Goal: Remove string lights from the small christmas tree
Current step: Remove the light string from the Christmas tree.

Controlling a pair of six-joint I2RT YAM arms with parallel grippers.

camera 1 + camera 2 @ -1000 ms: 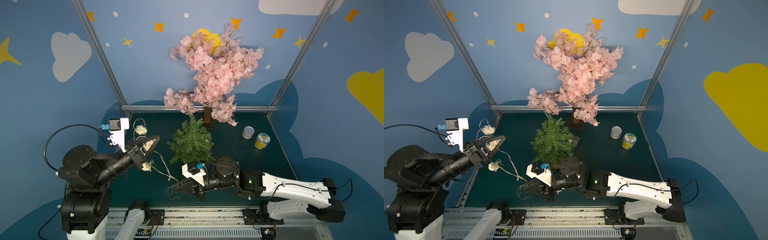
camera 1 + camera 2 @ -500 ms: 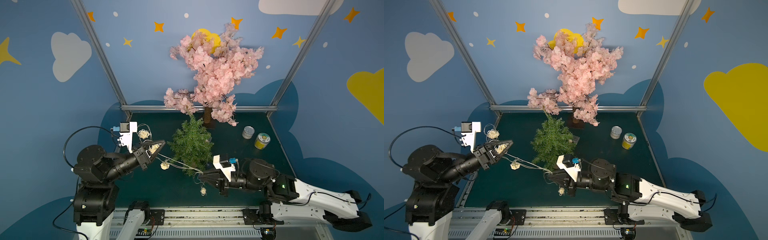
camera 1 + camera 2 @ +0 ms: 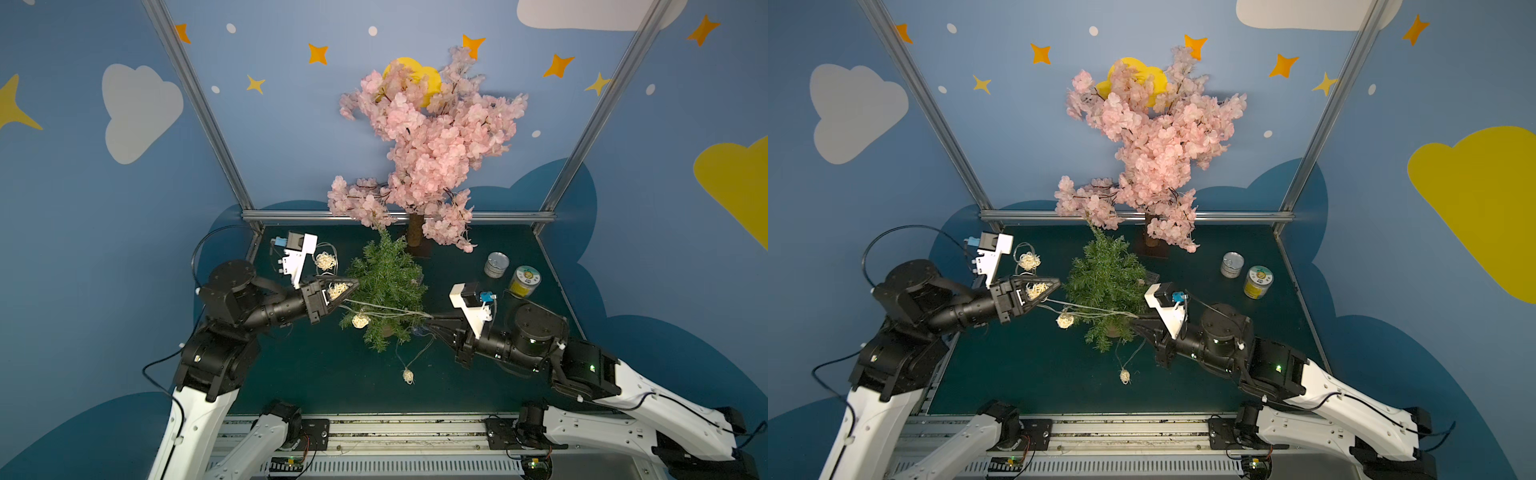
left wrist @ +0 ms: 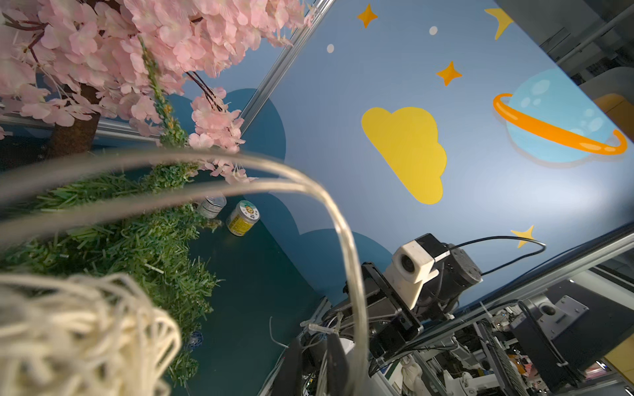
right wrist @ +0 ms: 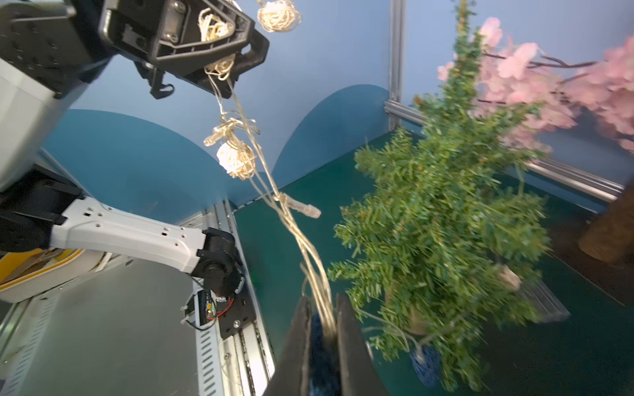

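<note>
While your left gripper [image 3: 352, 285] sits closed on the string lights [image 3: 384, 311] just left of the small christmas tree [image 3: 388, 282], a cream ball caught between its fingers, your right gripper [image 3: 431, 318] pinches the same wire bundle at the tree's lower right. Strands stretch between them across the tree's front. One ball [image 3: 360, 321] hangs against the lower branches; another [image 3: 408, 376] dangles in front of the tree. Needles hide most of the pot. A clear boxy shape [image 5: 545, 303] behind the tree is too blurred to name.
</note>
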